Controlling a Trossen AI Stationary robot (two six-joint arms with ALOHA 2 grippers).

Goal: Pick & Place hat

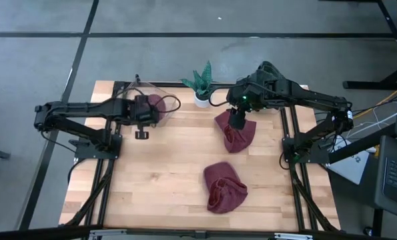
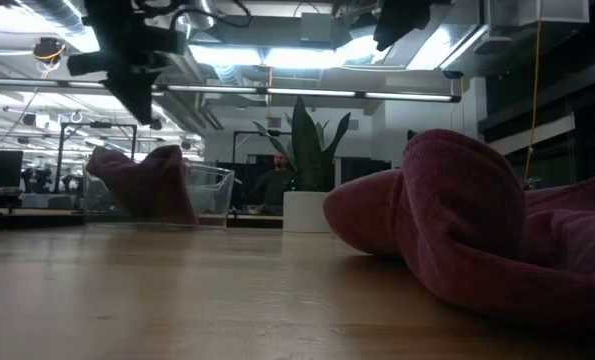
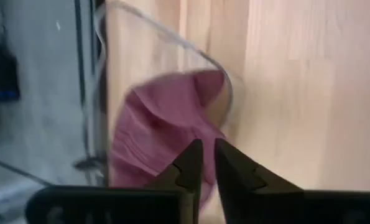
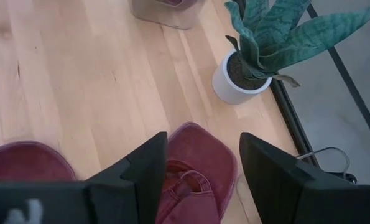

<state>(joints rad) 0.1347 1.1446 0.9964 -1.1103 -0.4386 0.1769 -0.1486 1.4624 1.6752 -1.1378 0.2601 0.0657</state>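
Three maroon hats are in view. One hat lies inside a clear bin at the far left. My left gripper hangs above the bin's near side, its fingers parted by a narrow gap with nothing between them. A second hat lies crumpled on the table just right of the middle, toward the far edge. My right gripper hovers open above it, a finger on either side, well clear of it. The third hat lies near the table's front edge.
A potted plant in a white pot stands at the far edge between the bin and the right gripper. Bare wood stretches across the table's middle and near left. Black frame rails run along the table's sides.
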